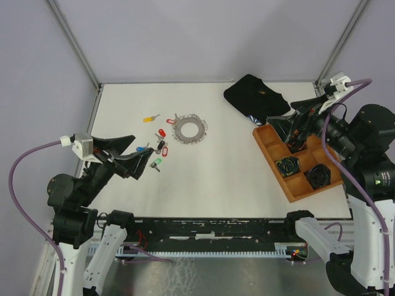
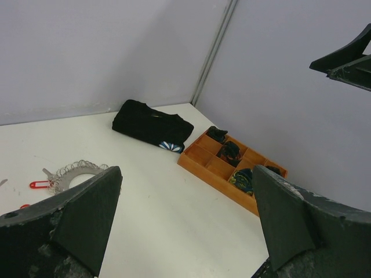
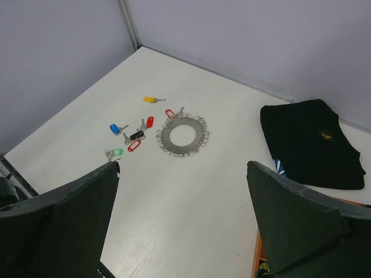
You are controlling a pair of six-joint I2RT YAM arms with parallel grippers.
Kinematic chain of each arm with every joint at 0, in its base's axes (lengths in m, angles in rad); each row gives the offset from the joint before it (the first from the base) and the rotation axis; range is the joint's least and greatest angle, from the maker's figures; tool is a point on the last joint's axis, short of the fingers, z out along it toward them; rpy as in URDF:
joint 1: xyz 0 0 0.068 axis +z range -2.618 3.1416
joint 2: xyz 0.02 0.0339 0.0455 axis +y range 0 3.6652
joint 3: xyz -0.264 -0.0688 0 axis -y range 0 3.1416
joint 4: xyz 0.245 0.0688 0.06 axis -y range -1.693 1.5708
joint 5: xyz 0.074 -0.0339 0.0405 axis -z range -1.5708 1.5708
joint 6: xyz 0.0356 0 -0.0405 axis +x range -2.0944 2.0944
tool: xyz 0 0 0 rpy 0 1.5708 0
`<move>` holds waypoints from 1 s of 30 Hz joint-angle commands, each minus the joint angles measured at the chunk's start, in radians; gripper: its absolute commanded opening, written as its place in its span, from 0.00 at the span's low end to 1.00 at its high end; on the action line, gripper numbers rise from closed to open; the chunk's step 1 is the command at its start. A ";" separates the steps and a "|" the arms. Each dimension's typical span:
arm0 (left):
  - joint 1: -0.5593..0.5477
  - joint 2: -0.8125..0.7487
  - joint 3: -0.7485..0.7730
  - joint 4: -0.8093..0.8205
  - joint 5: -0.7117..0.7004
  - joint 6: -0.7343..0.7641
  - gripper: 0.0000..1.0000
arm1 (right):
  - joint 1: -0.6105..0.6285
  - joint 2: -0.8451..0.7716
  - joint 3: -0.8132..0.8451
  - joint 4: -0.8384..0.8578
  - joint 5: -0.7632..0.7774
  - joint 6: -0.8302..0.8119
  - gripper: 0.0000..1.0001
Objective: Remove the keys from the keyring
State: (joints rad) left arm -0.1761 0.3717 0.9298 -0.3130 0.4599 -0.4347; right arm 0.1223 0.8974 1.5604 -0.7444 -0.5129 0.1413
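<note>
The keyring lies flat on the white table, a silvery disc fringed with small loops. Loose keys lie to its left: yellow, red, blue, black and green. A red tag rests against the ring's rim; whether it is attached I cannot tell. My left gripper hangs open just left of the green key, holding nothing. Over the tray, my right gripper is open and holds nothing.
An orange wooden tray with compartments stands at the right, dark coiled items in some of them. A folded black cloth lies at the back right. Grey walls enclose the table on three sides.
</note>
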 commanded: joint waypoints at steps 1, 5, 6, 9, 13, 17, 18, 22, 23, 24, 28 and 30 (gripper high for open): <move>0.002 -0.019 0.002 0.029 0.029 -0.022 0.99 | -0.005 -0.008 0.010 0.020 0.022 -0.013 0.99; 0.003 -0.021 -0.005 0.025 0.025 -0.018 0.99 | -0.006 -0.009 0.012 0.017 0.013 -0.018 0.99; 0.001 -0.021 -0.008 0.025 0.025 -0.018 0.99 | -0.005 -0.010 0.012 0.017 0.014 -0.019 0.99; 0.003 -0.023 -0.018 0.026 0.023 -0.020 0.99 | -0.006 -0.011 0.006 0.018 0.017 -0.022 0.99; 0.001 -0.030 -0.027 0.028 0.020 -0.018 0.99 | -0.006 -0.012 0.004 0.020 0.017 -0.022 0.99; 0.002 -0.032 -0.026 0.026 0.018 -0.016 0.99 | -0.007 -0.013 0.008 0.020 0.020 -0.023 0.99; 0.002 -0.031 -0.025 0.025 0.017 -0.015 0.99 | -0.006 -0.012 0.006 0.020 0.023 -0.024 0.99; 0.002 -0.034 -0.022 0.019 0.013 -0.008 0.99 | -0.007 -0.015 0.005 0.019 0.039 -0.034 0.99; 0.003 -0.034 -0.022 0.017 0.011 -0.007 0.99 | -0.008 -0.016 0.007 0.017 0.041 -0.035 0.99; 0.003 -0.034 -0.022 0.016 0.011 -0.006 0.99 | -0.007 -0.017 0.007 0.016 0.040 -0.036 0.99; 0.001 -0.034 -0.021 0.011 0.012 0.000 0.99 | -0.008 -0.017 0.015 0.014 0.040 -0.034 0.99; 0.003 -0.035 -0.018 0.006 0.010 0.006 0.99 | -0.007 -0.017 0.019 0.013 0.042 -0.036 0.99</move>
State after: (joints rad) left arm -0.1761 0.3477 0.9001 -0.3130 0.4652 -0.4343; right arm 0.1177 0.8898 1.5604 -0.7502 -0.4908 0.1146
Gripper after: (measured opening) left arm 0.993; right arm 0.990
